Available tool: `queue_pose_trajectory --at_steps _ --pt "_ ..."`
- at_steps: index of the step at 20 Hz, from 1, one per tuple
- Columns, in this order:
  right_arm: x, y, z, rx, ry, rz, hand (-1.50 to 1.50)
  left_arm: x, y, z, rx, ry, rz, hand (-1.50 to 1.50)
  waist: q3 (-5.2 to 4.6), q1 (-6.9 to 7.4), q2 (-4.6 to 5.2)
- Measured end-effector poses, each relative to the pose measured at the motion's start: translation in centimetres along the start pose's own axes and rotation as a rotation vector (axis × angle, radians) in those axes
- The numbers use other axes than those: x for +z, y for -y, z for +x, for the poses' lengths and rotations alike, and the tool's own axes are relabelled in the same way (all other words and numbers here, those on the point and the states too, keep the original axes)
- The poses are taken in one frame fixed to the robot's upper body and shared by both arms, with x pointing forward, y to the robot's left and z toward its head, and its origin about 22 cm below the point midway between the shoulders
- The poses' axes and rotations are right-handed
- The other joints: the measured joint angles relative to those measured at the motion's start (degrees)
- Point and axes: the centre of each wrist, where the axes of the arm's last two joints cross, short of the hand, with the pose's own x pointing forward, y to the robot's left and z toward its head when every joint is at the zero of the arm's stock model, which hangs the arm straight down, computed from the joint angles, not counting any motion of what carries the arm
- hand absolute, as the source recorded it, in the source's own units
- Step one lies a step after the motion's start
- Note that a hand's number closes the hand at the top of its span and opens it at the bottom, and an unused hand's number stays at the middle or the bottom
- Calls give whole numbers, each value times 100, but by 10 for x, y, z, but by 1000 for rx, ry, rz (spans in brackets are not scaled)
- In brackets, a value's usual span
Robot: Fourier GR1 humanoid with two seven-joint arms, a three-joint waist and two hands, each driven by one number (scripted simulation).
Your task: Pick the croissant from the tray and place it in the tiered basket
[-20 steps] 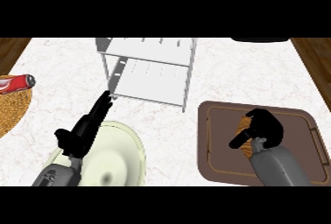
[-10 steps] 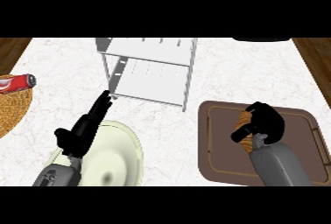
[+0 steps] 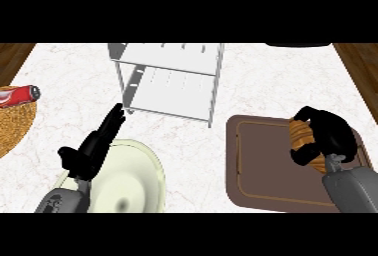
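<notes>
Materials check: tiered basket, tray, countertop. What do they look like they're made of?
Tiered basket: probably metal with a light grey-white painted finish; thin straight posts, slatted shelves.
Tray: matte dark brown, plastic or wood, can't tell which; rounded corners, thin lighter inset line, no visible grain or shine.
Countertop: white marble or marble-look stone; faint reddish veins across it.

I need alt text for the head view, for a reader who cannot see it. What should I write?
The robot's right hand is curled round a croissant over a brown tray at the right. Its left hand rests open over a pale plate, and a white tiered basket stands behind them on the marble counter.
</notes>
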Motion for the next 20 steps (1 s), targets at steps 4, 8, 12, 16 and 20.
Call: queue_pose_trajectory --at_steps 4,8,12,16,20 --pt "5 29 12 -210 126 -51 150 0 0 0 0 1 4 0 1 -26 -14" --pt "16 62 30 -346 254 -149 150 -2 -1 4 2 4 4 0 -4 -22 -17" --pt "25 98 60 -393 333 -188 150 -4 4 8 4 4 -4 0 -7 18 -9" --pt "31 133 98 -424 364 -195 150 -5 4 2 2 4 -11 0 -10 45 -1" --pt "31 162 142 -473 367 -201 150 -5 2 5 6 -1 -20 0 -10 95 6"
